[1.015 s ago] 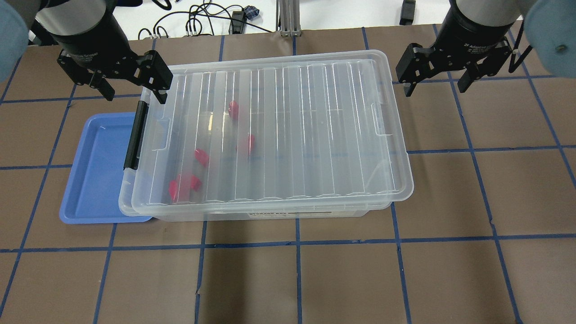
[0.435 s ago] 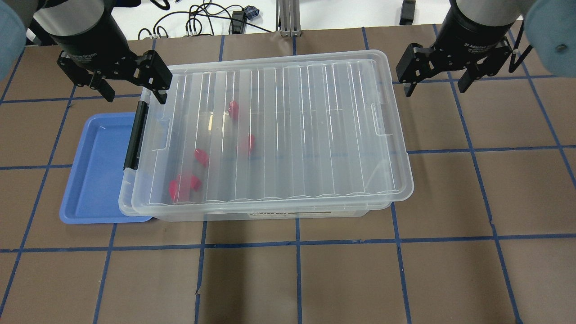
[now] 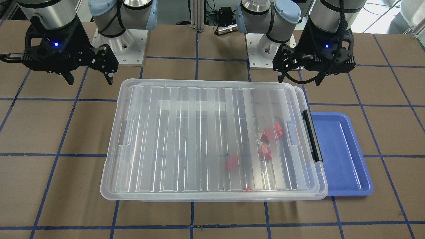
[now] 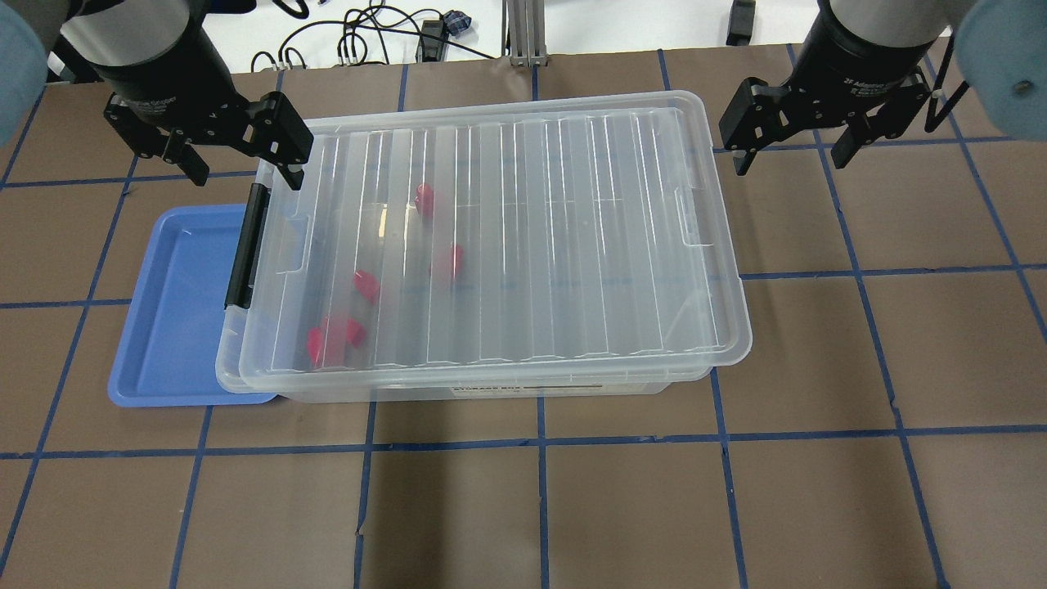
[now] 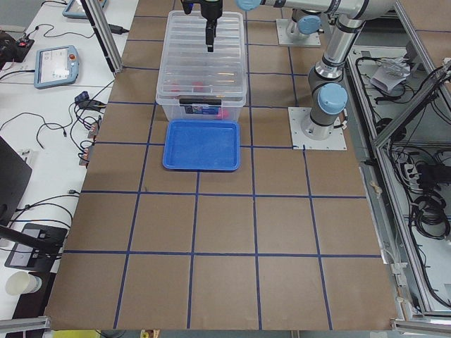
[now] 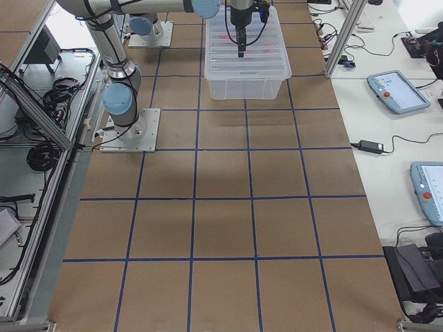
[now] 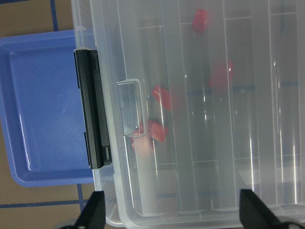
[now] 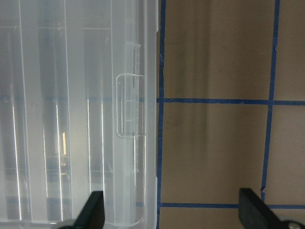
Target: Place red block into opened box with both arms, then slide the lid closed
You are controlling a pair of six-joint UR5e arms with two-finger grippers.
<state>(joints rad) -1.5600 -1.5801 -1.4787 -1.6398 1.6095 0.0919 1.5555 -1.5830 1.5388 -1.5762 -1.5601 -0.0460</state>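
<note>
Ribbed translucent lid point(image 4: 532, 237) covers the clear rectangular box point(image 4: 491, 391) containing red blocks point(image 4: 366, 285). The left tool point(image 4: 244, 168) and right tool point(image 4: 792, 155) are spread wide, holding nothing.

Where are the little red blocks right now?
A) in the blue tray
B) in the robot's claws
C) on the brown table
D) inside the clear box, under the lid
D: the red blocks show through the see-through lid, lying inside the box.
</note>
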